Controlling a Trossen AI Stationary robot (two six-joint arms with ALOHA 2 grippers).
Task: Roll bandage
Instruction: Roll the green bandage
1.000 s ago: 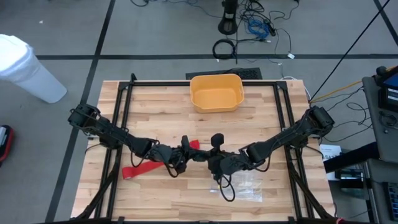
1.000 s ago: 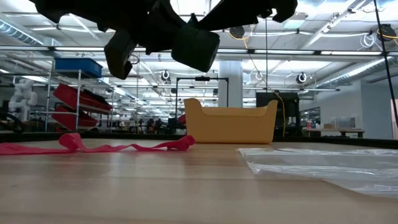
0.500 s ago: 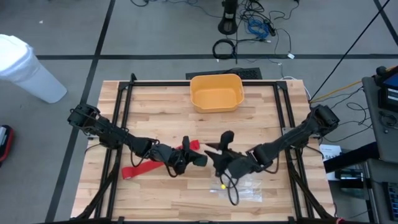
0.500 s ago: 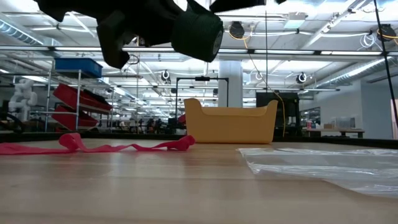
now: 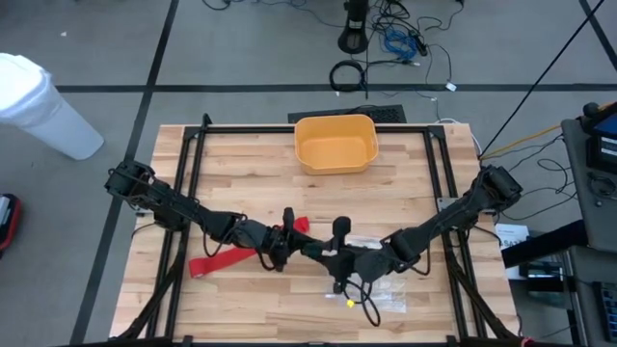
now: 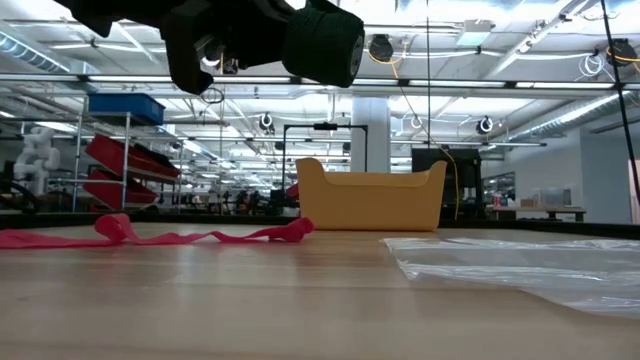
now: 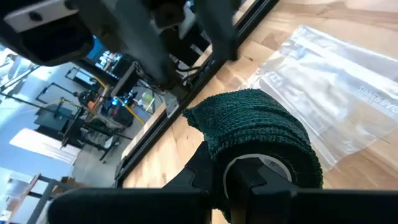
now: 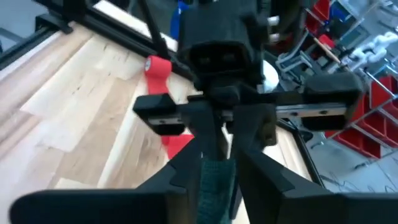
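The red bandage lies as a flat, partly crumpled strip on the wooden table, left of centre; it also shows in the low view and the right wrist view. No gripper touches it. My left gripper and my right gripper meet tip to tip above the table's middle. The left is shut and the right is closing on a dark green woven roll with a white core. My left gripper holds the green roll at its end, where the white core ring faces its wrist. The roll hides the fingertips, so the kind of hold cannot be told. The fingers come level from the table's left. The roll is clear of the table. My right gripper is closing on the green roll's woven outer side with its two fingers. It comes about level from the table's right, facing my left gripper. The roll is lifted clear of the table.
A clear crinkled plastic bag lies on the table under my right arm, near the front; it also shows in the low view. A yellow bin stands at the far middle edge. Black frame rails run along the table's sides.
My right gripper drew back toward the table's right edge and turned about its wrist. It then came back toward my left gripper and the green roll. My left gripper stayed about where it was. The red bandage has not moved.
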